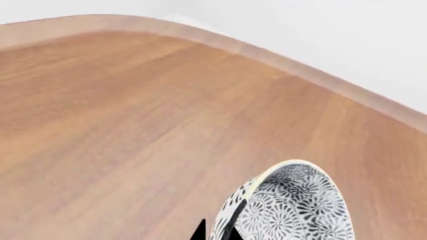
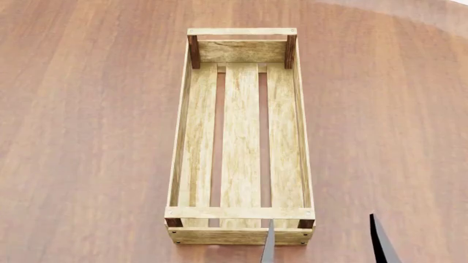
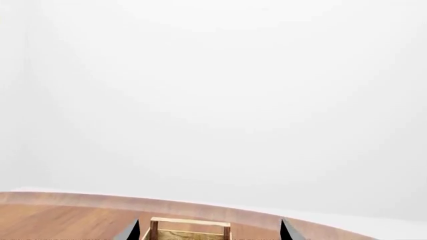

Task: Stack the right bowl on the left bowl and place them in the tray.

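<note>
Bowls came to a count of one visible: a single black-and-white patterned bowl point(image 1: 293, 205) with a pale rim showed in the left wrist view, tilted on edge above the wooden table point(image 1: 133, 125). It sat right at the left gripper point(image 1: 215, 234), whose dark fingertips appeared only as small slivers against the bowl's lower rim. Whether those fingers were pinching the rim or merely beside it could not be told. No second bowl appeared in any view.

One tray point(image 2: 241, 137) lay on the table in the head view, long axis running away from the robot, its three slats bare and its dark corner posts upright. The right gripper point(image 2: 321, 244) hovered just at the tray's near end, one fingertip point(image 2: 268, 246) overlapping the near wall and the other off to the tray's right side, with a wide gap between them, so it was spread apart and held nothing. In the right wrist view the tray's end wall sat between the two dark fingertips, with the table edge and a blank white background beyond.
</note>
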You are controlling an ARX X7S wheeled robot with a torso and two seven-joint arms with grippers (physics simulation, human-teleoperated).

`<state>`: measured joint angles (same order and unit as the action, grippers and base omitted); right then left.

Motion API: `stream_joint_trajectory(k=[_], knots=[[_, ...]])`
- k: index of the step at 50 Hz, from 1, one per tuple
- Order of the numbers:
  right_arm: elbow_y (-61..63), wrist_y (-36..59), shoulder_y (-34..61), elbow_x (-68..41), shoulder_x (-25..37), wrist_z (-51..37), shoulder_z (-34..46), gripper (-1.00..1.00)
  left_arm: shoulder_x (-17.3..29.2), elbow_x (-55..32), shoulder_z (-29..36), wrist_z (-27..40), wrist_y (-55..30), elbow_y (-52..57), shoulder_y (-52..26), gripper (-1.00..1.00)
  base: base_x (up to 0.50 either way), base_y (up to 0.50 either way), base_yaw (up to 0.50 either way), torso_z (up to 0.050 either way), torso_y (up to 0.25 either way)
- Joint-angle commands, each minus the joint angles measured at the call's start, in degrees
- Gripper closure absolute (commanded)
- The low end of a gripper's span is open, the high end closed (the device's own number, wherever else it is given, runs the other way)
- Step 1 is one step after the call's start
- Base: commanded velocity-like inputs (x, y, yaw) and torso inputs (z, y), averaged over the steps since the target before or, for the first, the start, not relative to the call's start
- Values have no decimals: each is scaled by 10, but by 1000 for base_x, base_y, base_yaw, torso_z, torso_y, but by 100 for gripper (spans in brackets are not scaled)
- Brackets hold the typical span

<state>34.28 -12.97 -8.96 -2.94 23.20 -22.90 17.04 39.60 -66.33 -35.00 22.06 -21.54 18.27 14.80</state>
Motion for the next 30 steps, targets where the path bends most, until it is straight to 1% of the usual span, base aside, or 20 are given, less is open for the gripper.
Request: stream_joint_trajectory(k=[1, 2, 3, 10, 30], knots=[[2, 1, -1, 12, -10, 9, -10, -100, -1, -48, -33, 11, -22, -12, -17, 100, 0, 0, 0, 0, 0], [1, 0, -1, 12, -10, 9, -9, -100, 0, -45, -29, 15, -22, -15, -23, 100, 0, 0, 0, 0, 0], [0, -1, -1, 12, -10, 9, -9, -100, 1, -61, -29, 16, -28, -18, -27, 100, 0, 0, 0, 0, 0], [-2, 0, 0, 12, -9, 8, -9, -100, -1, -102, -14, 26, -50, -39, -46, 100, 0, 0, 0, 0, 0], [-5, 0, 2, 12, -7, 6, -7, -100, -7, -130, -4, 62, -64, -69, -71, 100, 0, 0, 0, 0, 0]])
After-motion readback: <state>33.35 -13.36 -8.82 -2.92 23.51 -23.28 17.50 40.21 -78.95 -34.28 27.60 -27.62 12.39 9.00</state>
